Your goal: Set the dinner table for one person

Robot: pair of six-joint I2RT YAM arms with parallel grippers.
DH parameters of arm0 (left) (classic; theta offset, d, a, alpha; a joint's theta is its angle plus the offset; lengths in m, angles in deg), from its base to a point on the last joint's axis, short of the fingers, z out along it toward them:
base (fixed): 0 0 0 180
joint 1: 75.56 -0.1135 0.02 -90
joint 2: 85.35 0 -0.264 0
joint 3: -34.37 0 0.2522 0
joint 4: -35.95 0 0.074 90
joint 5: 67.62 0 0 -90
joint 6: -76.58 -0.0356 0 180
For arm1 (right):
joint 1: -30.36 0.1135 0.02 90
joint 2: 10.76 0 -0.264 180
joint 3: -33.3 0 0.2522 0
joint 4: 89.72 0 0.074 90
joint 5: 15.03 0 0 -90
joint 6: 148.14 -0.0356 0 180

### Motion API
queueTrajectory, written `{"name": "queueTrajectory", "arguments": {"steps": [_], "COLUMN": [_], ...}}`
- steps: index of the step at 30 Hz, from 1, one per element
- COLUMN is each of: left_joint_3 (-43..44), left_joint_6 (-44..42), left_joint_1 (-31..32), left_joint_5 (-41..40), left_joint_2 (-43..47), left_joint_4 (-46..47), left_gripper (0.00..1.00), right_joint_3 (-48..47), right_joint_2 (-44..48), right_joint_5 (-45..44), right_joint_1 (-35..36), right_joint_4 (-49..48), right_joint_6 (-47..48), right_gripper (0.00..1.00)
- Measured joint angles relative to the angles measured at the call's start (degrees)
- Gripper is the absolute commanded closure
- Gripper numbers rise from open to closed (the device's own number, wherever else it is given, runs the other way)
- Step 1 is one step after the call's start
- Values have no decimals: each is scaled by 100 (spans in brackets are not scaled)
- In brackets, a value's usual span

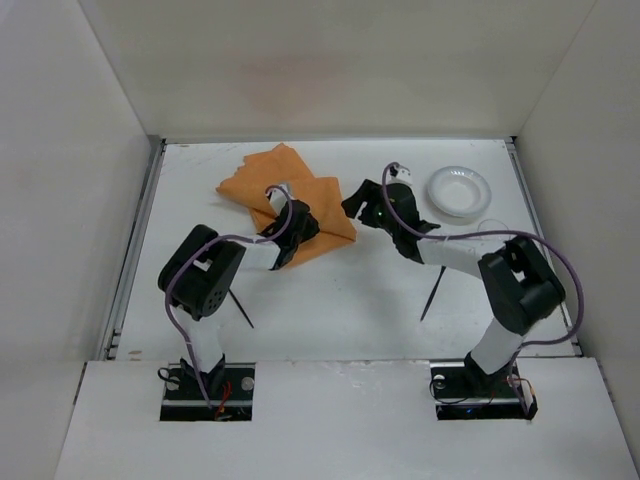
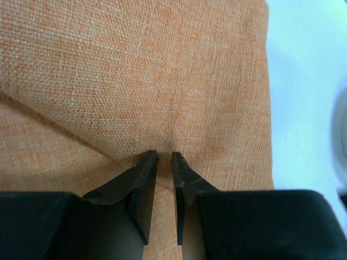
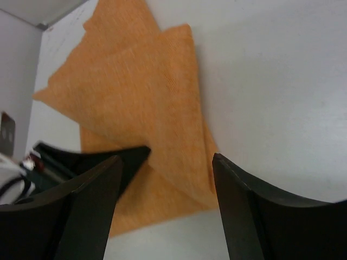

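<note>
Across the whole top view, worktop (image 1: 330, 300): one, large, flat, matte white, rectangular, with a thin metal rail along its left side and another along its right. White walls stand close on three sides, and the arm bases sit at the near edge. Surface plain, no markings seen; it reads pale and slightly bluish in the left wrist view (image 2: 309, 70) and grey-white in the right wrist view (image 3: 271, 81). Items on it, counted: one orange placemat (image 1: 285, 195) and two white round dishes. Placemat lies far, left of centre, not flat: folded over itself in overlapping layers, corners pointing far and right, coarse weave showing up close (image 2: 135, 70). One dish sits far right, round, empty, well apart from the cloth. Arms: two. Left pincer (image 1: 305, 228) is down on the near part of the placemat; up close (image 2: 165, 157) its fingers are pressed nearly together, tips on the cloth, and creases run in to a small ridge of fabric pinched between them. Right pincer (image 1: 355, 207) is just beside the placemat's right corner; from its own camera (image 3: 167, 160) its fingers are spread wide, nothing between them, cloth corner (image 3: 179, 179) and bare worktop below. It does not touch the surface.
</note>
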Motion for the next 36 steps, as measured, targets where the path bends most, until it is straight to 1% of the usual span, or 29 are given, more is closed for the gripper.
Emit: {"name": "queueTrajectory", "arguments": {"steps": [3, 7, 14, 16, 18, 23, 25, 27, 29, 31, 34, 36], "left_joint_3": [-455, -1075, -1711, -1845, -2028, -2605, -2817, -2959, -3012, -3023, -3069, -3082], "left_joint_6": [31, 103, 111, 87, 55, 68, 116, 199, 260, 304, 345, 354], "left_joint_1": [101, 175, 175, 153, 116, -111, -249, -382, -511, -603, -708, -765], "left_joint_5": [153, 280, 516, 581, 614, 577, 457, 334, 258, 186, 160, 188], "left_joint_2": [273, 640, 1233, 1458, 1773, 2911, 3488, 3991, 4354, 4570, 4638, 4542], "left_joint_4": [55, 278, 258, 107, -74, -634, -920, -1270, -1670, -2035, -2350, -2450], "left_gripper": [85, 86, 85, 82, 76, 61, 52, 47, 44, 43, 43, 44], "right_joint_3": [-634, -1209, -2057, -2367, -2588, -2717, -2717, -2715, -2706, -2693, -2588, -2470], "right_joint_2": [-638, -1375, -2284, -2503, -2653, -2743, -2743, -2743, -2743, -2743, -2719, -2697], "right_joint_5": [227, 592, 887, 944, 1019, 1123, 1128, 1137, 1150, 1161, 1163, 1161], "right_joint_1": [-50, -162, -278, -302, -310, -310, -310, -310, -310, -310, -310, -310], "right_joint_4": [-33, 31, 356, 435, 490, 575, 579, 579, 577, 575, 557, 535], "right_joint_6": [-151, -369, -664, -754, -850, -1043, -1108, -1141, -1154, -1152, -1150, -1152], "right_gripper": [25, 24, 25, 29, 32, 44, 44, 41, 41, 43, 49, 52]}}
